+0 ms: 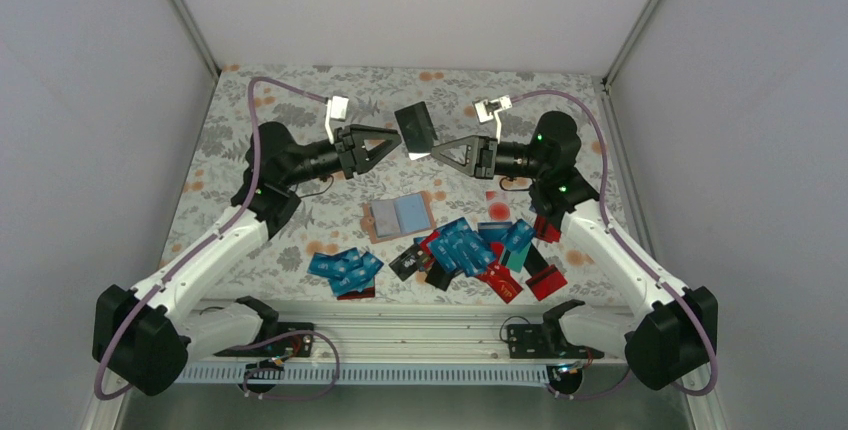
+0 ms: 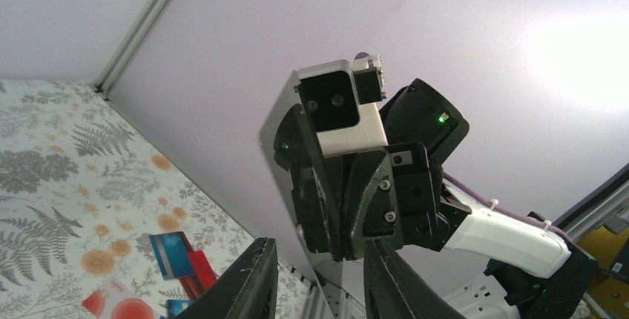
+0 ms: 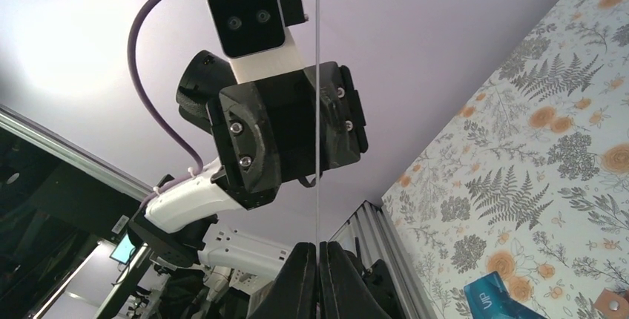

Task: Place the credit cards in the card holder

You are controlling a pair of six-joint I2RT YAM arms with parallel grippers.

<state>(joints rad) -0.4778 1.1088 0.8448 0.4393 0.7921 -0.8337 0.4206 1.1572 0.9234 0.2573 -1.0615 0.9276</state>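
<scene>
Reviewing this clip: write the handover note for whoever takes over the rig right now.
Right gripper: shut on one dark card, held in the air above the far half of the table.
Left gripper: fingers open on either side of that card, no contact visible; it looks like a hand-to-hand pass.
Card holder: lying mid-table open, with grey and pale blue showing on it; I cannot tell whether any cards are tucked in.
Loose cards: a teal group, and a mixed heap of blue, red and black to its right.
Left to do: nearly all the cards.
</scene>
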